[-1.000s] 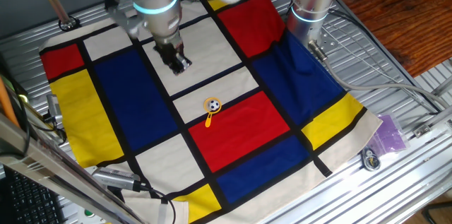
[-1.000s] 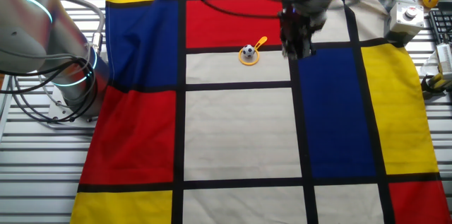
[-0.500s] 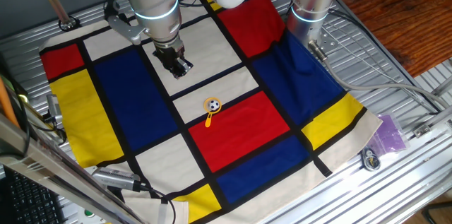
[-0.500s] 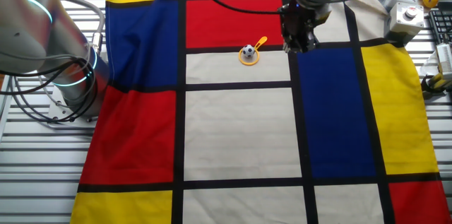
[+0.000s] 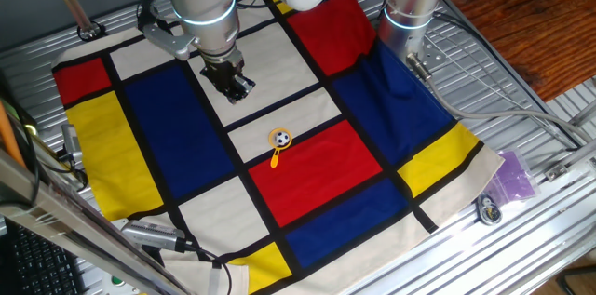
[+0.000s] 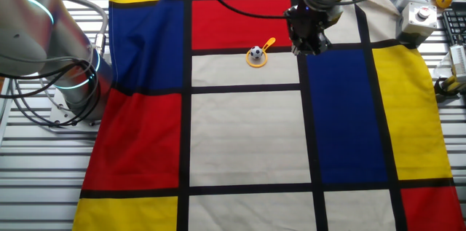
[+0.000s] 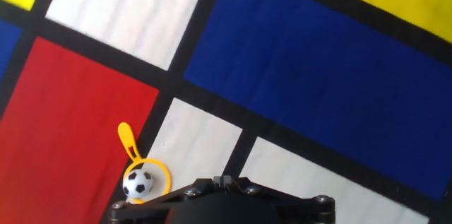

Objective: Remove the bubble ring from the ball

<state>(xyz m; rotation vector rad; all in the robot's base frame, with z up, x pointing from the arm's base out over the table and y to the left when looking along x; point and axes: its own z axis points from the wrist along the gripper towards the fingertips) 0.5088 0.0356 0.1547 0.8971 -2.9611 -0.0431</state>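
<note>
While the ball sits inside the loop, the scene reads as follows.

Ball: the ball (image 5: pixel 280 137) rests on the checked cloth (image 5: pixel 168 127) within the round loop of the bubble ring (image 5: pixel 277 146), at the black seam between a white panel and a red one.
Ring: the loop lies flat around the ball; its short handle points away over the red panel, as the hand view shows with the ball (image 7: pixel 138 182) framed by the ring (image 7: pixel 141 167).
Gripper: the gripper (image 5: pixel 233 86) hangs above a white panel, on the far left side of the ball and apart from it, touching neither thing.
Tool state: the fingers are closed; they look dark and close together in both fixed views.
Other fixed view: the gripper (image 6: pixel 306 45) is just right of the ring (image 6: pixel 258 52) and ball (image 6: pixel 255 54), above a blue panel's edge.
</note>
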